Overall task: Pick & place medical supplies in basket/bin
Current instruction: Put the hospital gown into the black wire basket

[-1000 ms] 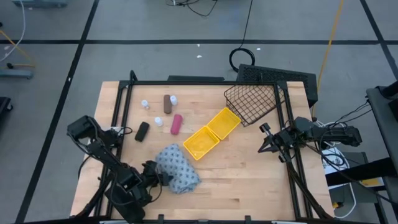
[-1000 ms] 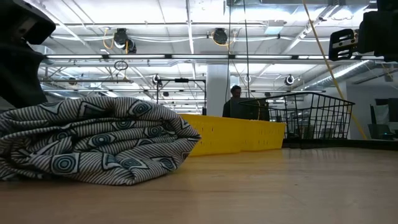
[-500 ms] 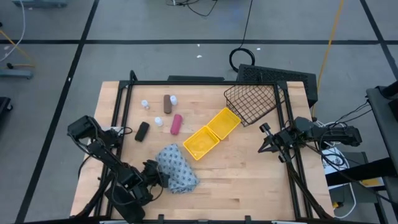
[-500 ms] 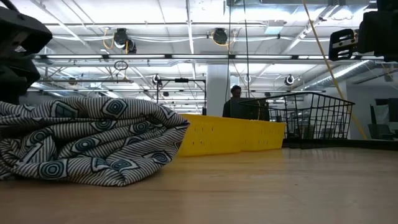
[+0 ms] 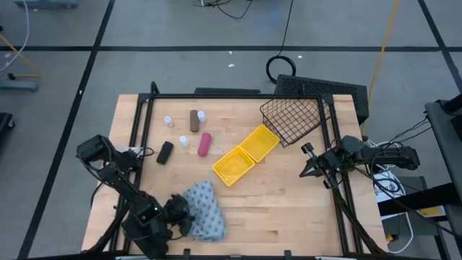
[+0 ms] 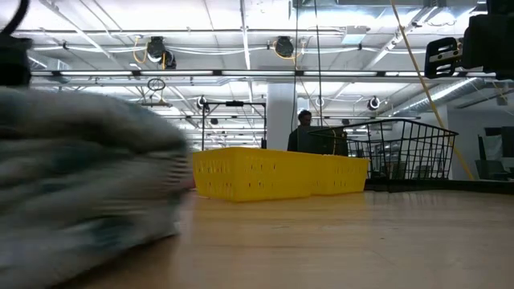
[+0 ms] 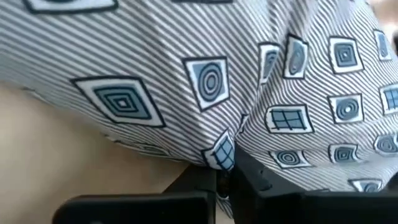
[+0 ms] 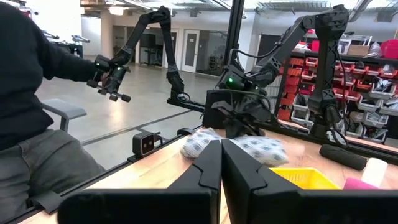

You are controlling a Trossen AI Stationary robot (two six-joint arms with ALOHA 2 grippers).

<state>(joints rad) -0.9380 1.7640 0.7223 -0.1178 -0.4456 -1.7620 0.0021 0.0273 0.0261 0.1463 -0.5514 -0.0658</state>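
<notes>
The grey-blue patterned cloth bundle point(image 5: 203, 217) lies near the table's near edge, left of the middle, and is blurred in the low view point(image 6: 88, 189). My left gripper point(image 5: 182, 215) is at its left side, shut on the cloth. The yellow two-compartment bin point(image 5: 245, 154) sits mid-table, with the black wire basket point(image 5: 292, 119) behind it, tilted at the far right. A pink cylinder point(image 5: 205, 144), a brown cylinder point(image 5: 193, 120) and tiny white bottles point(image 5: 184, 141) stand at the far left. My right gripper point(image 5: 309, 160) waits shut at the right edge, above the table. My left gripper pinches a bunched fold of the cloth point(image 7: 219, 152) between its two fingers, at the bundle's left side. The fingers point(image 7: 261, 183) come slanting down from the table's left. The rest of the bundle spreads beyond the fingers, over the wood.
A small flat black box point(image 5: 164, 152) lies left of the pink cylinder. A black frame rail point(image 5: 238, 95) runs around the table top. Bare wood shows between the bundle and the right edge. A seated person point(image 8: 37, 118) is beyond the table.
My left gripper has rolled and drawn toward the table's near edge. The cloth bundle has slid with it, away from the yellow bin, and has bunched up narrower; in the low view it has come closer and to the left, now blurred.
</notes>
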